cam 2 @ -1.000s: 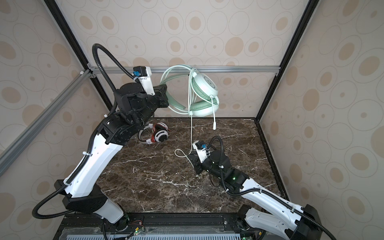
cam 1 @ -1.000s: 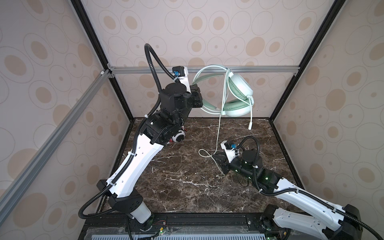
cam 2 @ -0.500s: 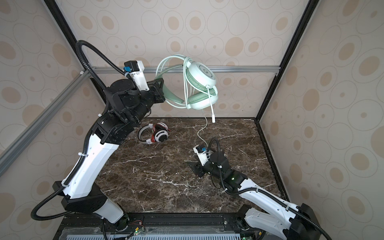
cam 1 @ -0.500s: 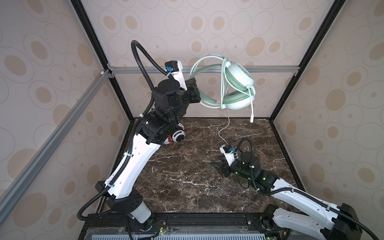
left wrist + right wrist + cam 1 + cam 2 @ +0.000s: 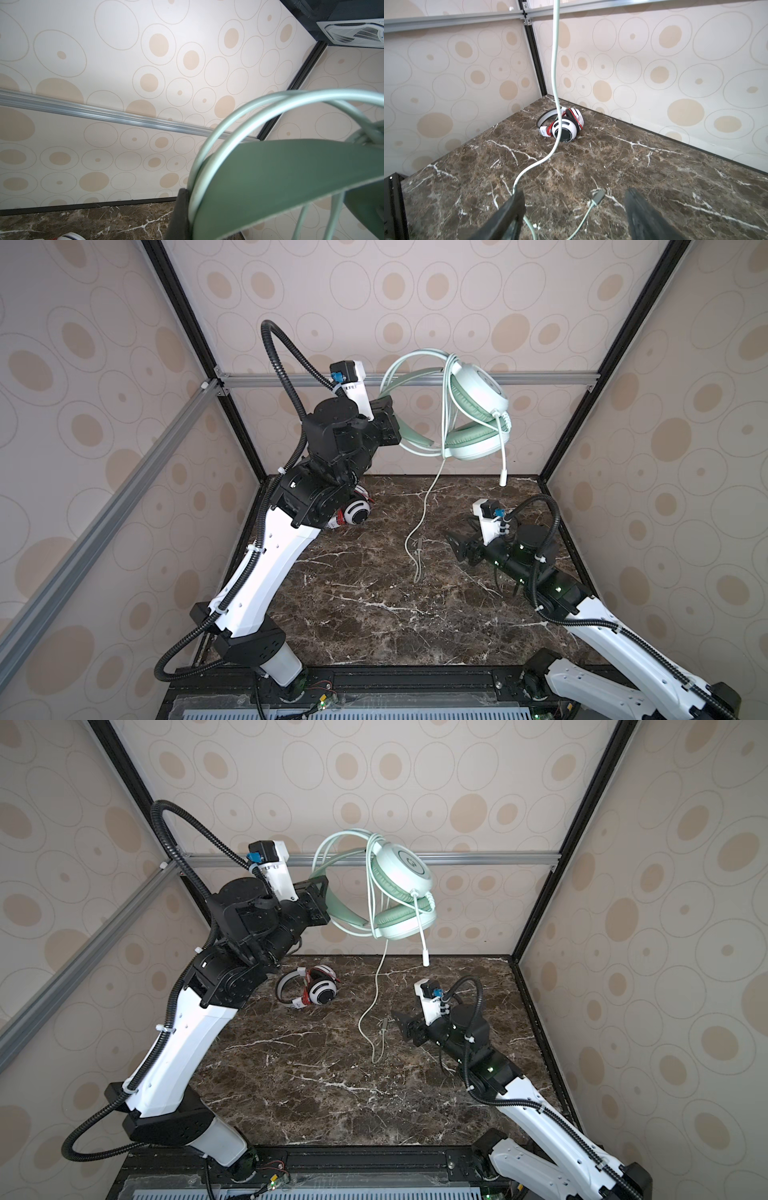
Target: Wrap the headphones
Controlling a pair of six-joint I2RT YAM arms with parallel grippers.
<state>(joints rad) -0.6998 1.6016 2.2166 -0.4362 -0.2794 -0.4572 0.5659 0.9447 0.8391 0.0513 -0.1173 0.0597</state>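
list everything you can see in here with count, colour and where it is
mint-green headset: one, mint green, held in the air above the back of the table by its headband
cable: one, pale green, hangs from that headset down to the table, plug end lying just ahead of the right hand
white headset: one, white with black pads and a thin red cable, lying at the table's back left
table: one, dark brown marble with white veins, under everything
rails: two, silver, along the back and left walls
left hand: one, black, shut on the mint-green headset's headband
right hand: one, black, open, low over the table beside the cable's end
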